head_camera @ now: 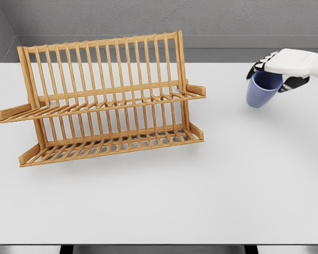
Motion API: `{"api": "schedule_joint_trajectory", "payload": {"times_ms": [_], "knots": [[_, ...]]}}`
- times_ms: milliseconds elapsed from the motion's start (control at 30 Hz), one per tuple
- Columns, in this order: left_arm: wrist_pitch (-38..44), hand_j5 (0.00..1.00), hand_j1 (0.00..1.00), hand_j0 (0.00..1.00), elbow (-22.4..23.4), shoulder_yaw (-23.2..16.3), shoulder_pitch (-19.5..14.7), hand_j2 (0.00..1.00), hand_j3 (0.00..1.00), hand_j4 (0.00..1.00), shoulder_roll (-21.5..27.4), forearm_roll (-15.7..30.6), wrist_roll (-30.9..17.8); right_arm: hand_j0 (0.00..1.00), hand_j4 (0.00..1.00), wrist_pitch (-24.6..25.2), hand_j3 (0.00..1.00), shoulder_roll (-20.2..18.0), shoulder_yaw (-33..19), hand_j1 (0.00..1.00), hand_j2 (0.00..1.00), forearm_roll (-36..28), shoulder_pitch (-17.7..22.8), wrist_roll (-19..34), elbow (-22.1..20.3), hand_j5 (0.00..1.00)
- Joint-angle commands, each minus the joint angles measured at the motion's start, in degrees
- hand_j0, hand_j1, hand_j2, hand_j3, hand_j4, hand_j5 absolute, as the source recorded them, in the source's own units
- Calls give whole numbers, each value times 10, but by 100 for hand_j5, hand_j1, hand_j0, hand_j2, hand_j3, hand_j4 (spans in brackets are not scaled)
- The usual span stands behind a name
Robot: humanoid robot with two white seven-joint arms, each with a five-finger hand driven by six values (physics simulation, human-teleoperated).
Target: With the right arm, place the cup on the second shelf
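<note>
Blue cup (262, 90) gripped by right hand (278, 71), tilted.

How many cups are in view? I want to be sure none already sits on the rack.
1. The blue cup is held by the right hand, right of the wooden rack; neither shelf holds any.

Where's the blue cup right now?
In the head view, the cup is at upper right, held by the right hand, well right of the wooden rack.
</note>
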Motion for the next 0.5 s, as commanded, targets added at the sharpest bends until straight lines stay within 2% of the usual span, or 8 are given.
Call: {"api": "schedule_joint_trajectory", "payload": {"times_ms": [0, 100, 467], "knots": [[0, 100, 100, 100, 0, 0, 0, 100, 100, 100, 0, 0, 0, 72, 72, 2, 72, -1, -6, 72, 72, -3, -1, 0, 0, 72], [0, 100, 100, 100, 0, 0, 0, 100, 100, 100, 0, 0, 0, 72, 72, 2, 72, 0, -35, 72, 72, -4, -2, 0, -3, 72], [-1, 100, 100, 100, 0, 0, 0, 100, 100, 100, 0, 0, 0, 72, 72, 2, 72, -2, -56, 72, 72, -4, -8, 0, -44, 72]]}}
